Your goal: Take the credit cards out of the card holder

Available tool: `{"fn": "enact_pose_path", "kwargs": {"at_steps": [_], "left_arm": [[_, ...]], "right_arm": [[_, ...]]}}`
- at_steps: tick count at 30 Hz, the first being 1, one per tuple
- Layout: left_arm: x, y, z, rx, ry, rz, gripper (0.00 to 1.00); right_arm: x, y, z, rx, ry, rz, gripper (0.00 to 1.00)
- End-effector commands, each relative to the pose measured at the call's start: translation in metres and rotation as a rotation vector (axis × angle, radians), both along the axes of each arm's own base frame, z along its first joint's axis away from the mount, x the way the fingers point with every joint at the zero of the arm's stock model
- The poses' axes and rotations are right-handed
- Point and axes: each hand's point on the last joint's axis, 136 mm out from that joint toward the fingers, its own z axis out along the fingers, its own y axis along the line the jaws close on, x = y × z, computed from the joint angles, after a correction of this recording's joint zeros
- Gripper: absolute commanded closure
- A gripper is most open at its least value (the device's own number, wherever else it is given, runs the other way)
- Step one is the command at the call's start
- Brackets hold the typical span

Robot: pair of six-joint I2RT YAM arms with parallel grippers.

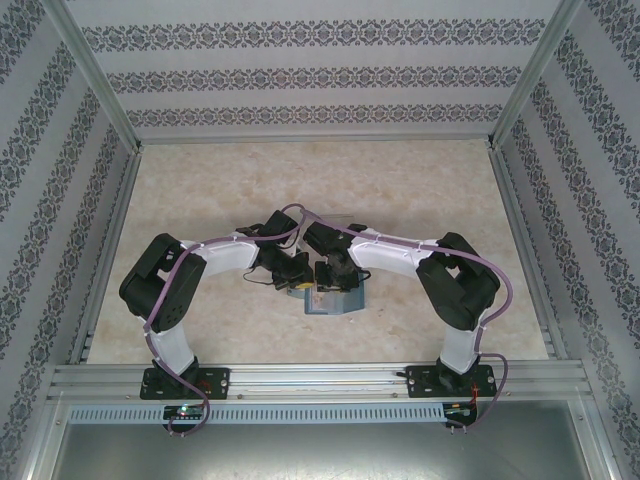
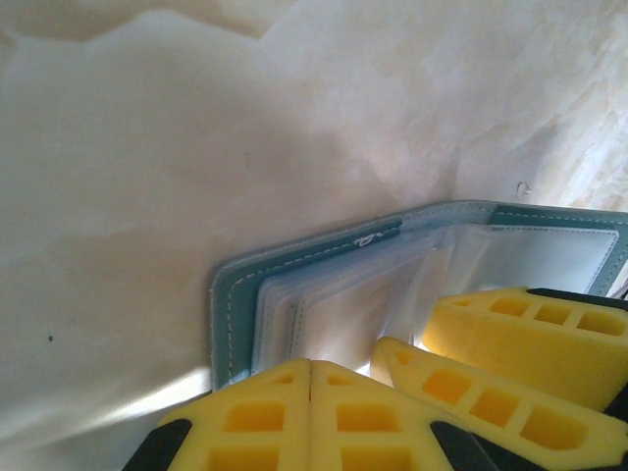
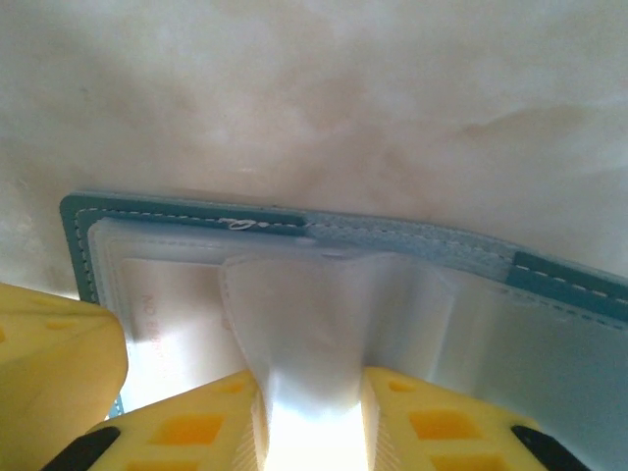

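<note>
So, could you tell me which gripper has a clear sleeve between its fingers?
The right gripper: a raised clear sleeve of the card holder stands between its fingers, whereas the left gripper is shut.

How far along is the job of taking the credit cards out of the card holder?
Done: the card holder lies open, its clear sleeves showing. In hand: the left gripper, shut, seems to pin its edge; the right gripper has a finger on each side of a raised clear sleeve, grip uncertain. Left: I see no credit card out of the holder yet, so all cards remain.
</note>
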Motion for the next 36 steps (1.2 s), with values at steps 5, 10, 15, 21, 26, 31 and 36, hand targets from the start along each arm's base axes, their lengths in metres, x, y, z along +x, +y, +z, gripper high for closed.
{"fn": "enact_pose_path", "kwargs": {"at_steps": [5, 10, 15, 21, 26, 31, 36], "left_arm": [[-0.001, -0.008, 0.021, -0.024, -0.027, -0.024, 1.0], [-0.005, -0.014, 0.02, -0.026, -0.017, -0.042, 1.0], [-0.01, -0.023, 0.011, -0.018, 0.006, -0.07, 1.0], [-0.015, -0.016, -0.008, 0.044, 0.043, -0.069, 1.0], [-0.017, -0.011, -0.012, 0.068, 0.049, -0.074, 1.0], [-0.017, -0.011, -0.012, 0.069, 0.047, -0.073, 1.0], [-0.015, -0.012, -0.011, 0.064, 0.042, -0.072, 1.0]], "right_arm": [[0.0, 0.001, 0.016, 0.005, -0.042, 0.027, 0.78], [0.001, 0.002, 0.022, 0.018, -0.053, 0.03, 0.78], [0.0, 0.0, 0.024, 0.016, -0.06, 0.032, 0.78], [-0.001, -0.013, 0.023, -0.049, -0.061, 0.037, 0.71], [0.0, -0.028, 0.027, -0.127, -0.071, 0.051, 0.65], [0.0, -0.037, 0.035, -0.16, -0.084, 0.057, 0.64], [0.0, -0.043, 0.042, -0.154, -0.092, 0.05, 0.65]]}}
